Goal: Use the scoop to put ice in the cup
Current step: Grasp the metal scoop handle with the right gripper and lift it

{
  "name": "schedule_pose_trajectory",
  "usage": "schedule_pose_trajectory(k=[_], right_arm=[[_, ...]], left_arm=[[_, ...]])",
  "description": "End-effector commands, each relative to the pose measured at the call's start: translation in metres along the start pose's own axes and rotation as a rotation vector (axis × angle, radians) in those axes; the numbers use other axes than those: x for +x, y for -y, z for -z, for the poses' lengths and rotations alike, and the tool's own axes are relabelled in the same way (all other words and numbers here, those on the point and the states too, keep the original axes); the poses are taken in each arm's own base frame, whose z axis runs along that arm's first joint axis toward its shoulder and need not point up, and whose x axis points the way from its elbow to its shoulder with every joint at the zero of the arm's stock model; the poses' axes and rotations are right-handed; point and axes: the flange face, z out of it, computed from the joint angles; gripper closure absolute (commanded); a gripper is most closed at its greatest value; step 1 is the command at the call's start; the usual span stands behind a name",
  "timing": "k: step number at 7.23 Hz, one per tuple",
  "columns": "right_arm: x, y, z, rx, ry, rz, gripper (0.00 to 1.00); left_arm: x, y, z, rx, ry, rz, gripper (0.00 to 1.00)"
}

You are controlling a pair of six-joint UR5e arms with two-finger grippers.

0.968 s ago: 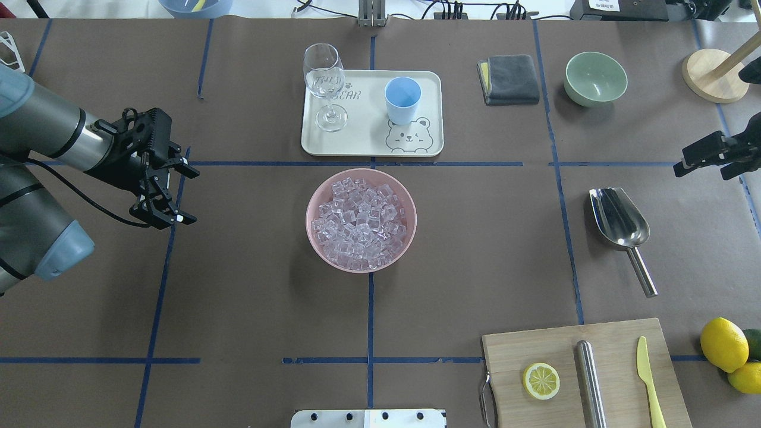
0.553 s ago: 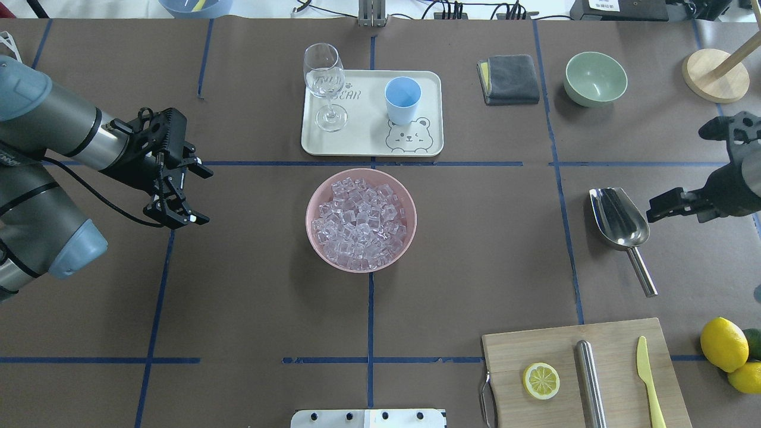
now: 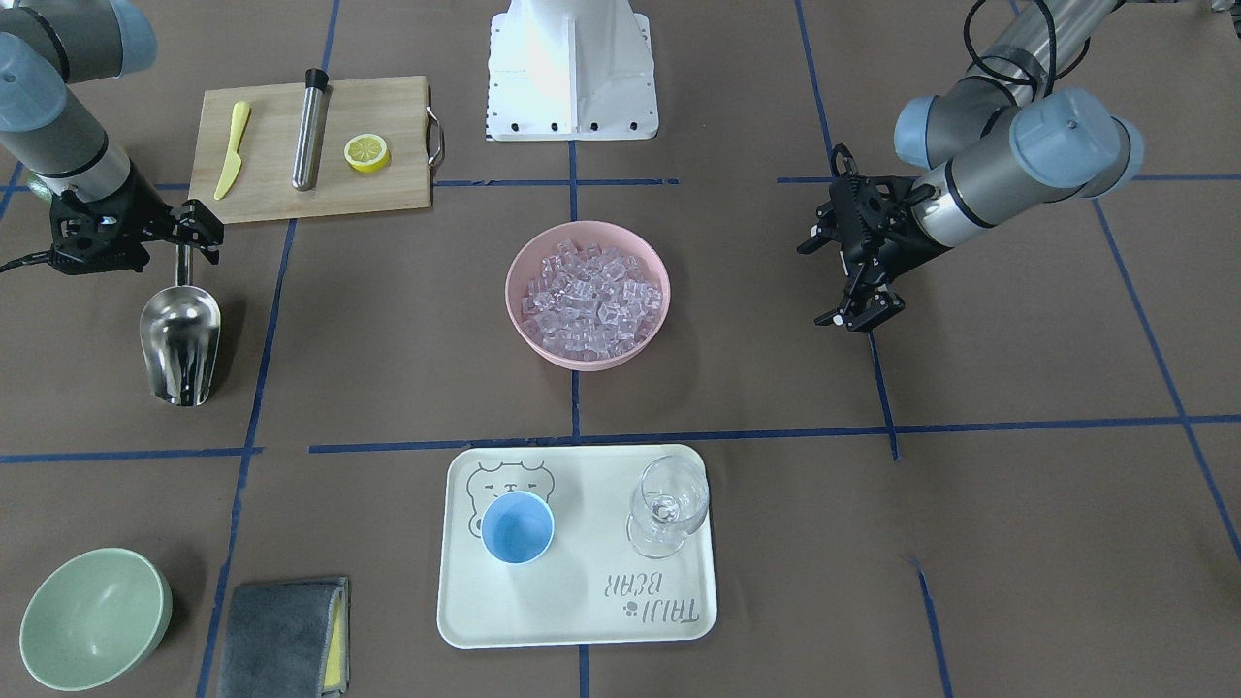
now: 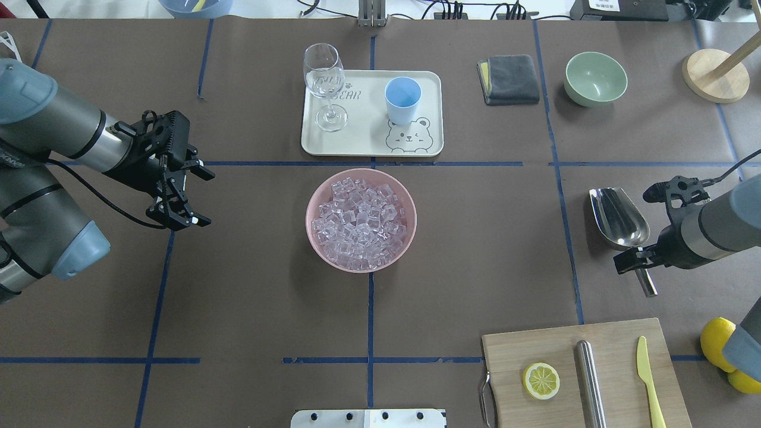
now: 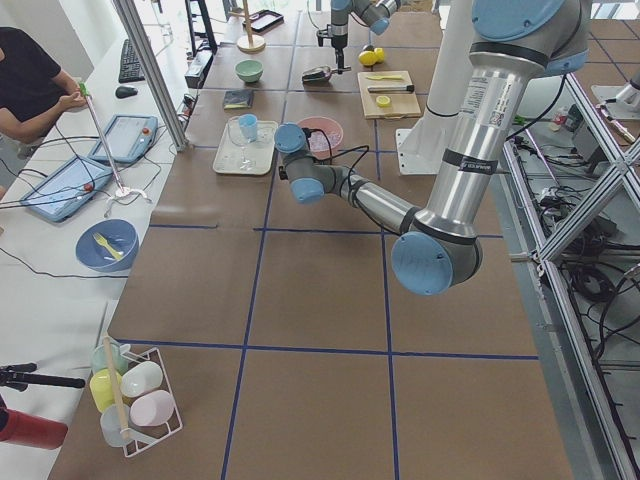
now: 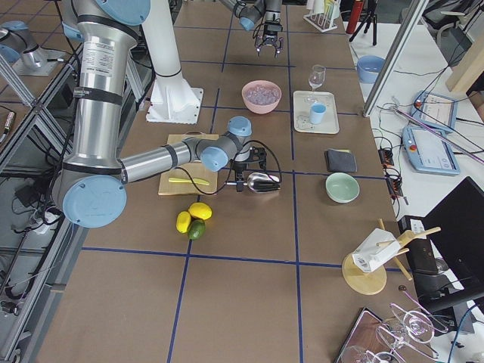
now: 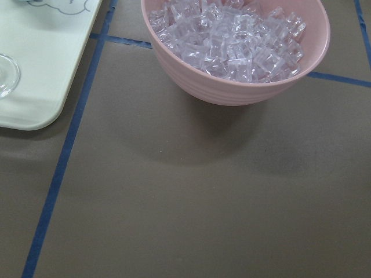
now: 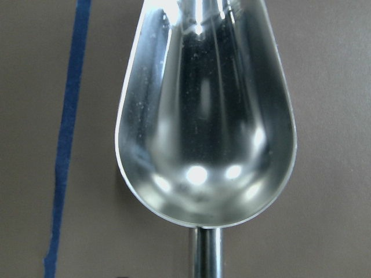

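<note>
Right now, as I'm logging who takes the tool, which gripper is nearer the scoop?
Right. The right gripper is over the handle of the scoop; the left gripper hovers far off, on the other side of the pink bowl.

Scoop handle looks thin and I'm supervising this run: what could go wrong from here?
The scoop has a narrow handle, so the right claw over it could pinch off-centre and let the trough roll. The ice is heaped to the rim of the pink bowl; digging may spill cubes. The cup looks narrower than the trough, so pouring might scatter cubes toward the wine glass.
</note>
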Motion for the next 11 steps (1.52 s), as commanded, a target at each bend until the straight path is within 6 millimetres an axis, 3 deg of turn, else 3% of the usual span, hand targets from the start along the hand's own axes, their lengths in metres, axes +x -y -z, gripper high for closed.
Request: schedule_pose_trajectory(k=[1, 5, 6, 7, 8, 9, 11], right_arm=[[0.0, 0.0, -0.01, -0.018, -0.005, 0.003, 0.14], [-0.001, -0.001, -0.01, -0.024, -0.001, 0.01, 0.69], [-0.001, 0.0, -0.009, -0.024, 0.001, 0.01, 0.88], [-0.001, 0.0, -0.007, -0.021, 0.006, 0.011, 1.0], [-0.004, 0.0, -0.004, -0.021, 0.015, 0.016, 1.0], [-0.018, -0.001, 0.013, -0.017, 0.063, 0.035, 1.0], [-0.05, 0.042, 0.101, 0.164, 0.163, 0.043, 1.0]], left_arm=[[0.0, 0.0, 0.0, -0.001, 0.0, -0.001, 0.0], [-0.003, -0.006, -0.004, -0.009, -0.002, 0.004, 0.0], [-0.003, -0.006, -0.004, -0.009, -0.002, 0.002, 0.0], [-0.003, -0.006, -0.004, -0.009, -0.002, 0.002, 0.0], [-0.003, -0.006, -0.004, -0.01, -0.002, 0.003, 0.0], [-0.003, -0.006, -0.004, -0.009, -0.002, 0.002, 0.0], [-0.003, -0.005, -0.004, -0.009, -0.002, 0.002, 0.0]])
